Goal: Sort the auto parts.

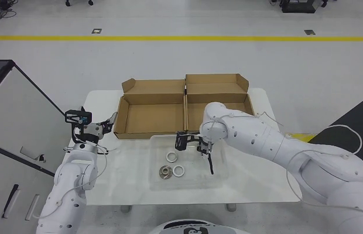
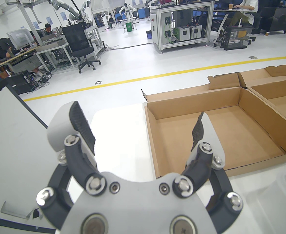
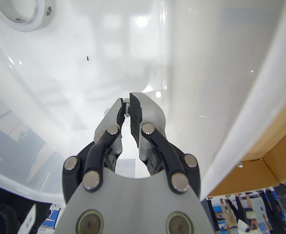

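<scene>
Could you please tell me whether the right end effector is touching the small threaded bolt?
Touching. The right wrist view shows the right end effector clamping the threaded bolt between its pads, with no gap on either side.

On the table (image 1: 252, 187), a left box (image 1: 151, 120) and a right box (image 1: 195, 117) sit side by side at the far edge, with a tray (image 1: 187, 186) just in front of them. In the tray's left half lie two rings (image 1: 171, 157) and a flanged part (image 1: 165, 172), and the right gripper (image 3: 126, 103) is to their right. The left gripper (image 2: 138, 113) is just left of the left box.
</scene>
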Motion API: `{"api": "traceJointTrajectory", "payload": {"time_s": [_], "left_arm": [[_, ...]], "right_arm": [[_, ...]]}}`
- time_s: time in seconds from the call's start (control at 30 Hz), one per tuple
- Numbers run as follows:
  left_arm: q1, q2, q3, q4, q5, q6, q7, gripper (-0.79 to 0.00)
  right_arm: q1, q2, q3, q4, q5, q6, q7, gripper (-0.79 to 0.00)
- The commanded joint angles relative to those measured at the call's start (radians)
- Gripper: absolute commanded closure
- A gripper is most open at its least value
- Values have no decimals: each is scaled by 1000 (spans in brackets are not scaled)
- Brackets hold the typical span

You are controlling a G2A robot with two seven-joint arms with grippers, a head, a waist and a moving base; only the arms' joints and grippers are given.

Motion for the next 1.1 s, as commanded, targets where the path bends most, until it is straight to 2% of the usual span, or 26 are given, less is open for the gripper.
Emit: {"api": "traceJointTrajectory", "payload": {"time_s": [0.0,0.3,0.6,0.83,1.0,1.07], "left_arm": [[0,0,0,0,0,0,0,-785],[0,0,0,0,0,0,0,-785],[0,0,0,0,0,0,0,-785],[0,0,0,0,0,0,0,-785],[0,0,0,0,0,0,0,-785],[0,0,0,0,0,0,0,-785]], "right_arm": [[19,12,7,-25,33,-3,-3,0],[28,95,128,-169,170,-99,-99,0],[-67,209,260,-212,204,-216,-216,0],[-119,287,344,-202,206,-388,-388,0],[-114,315,370,-164,215,-556,-556,0],[-113,320,378,-179,238,-556,-588,0]]}}
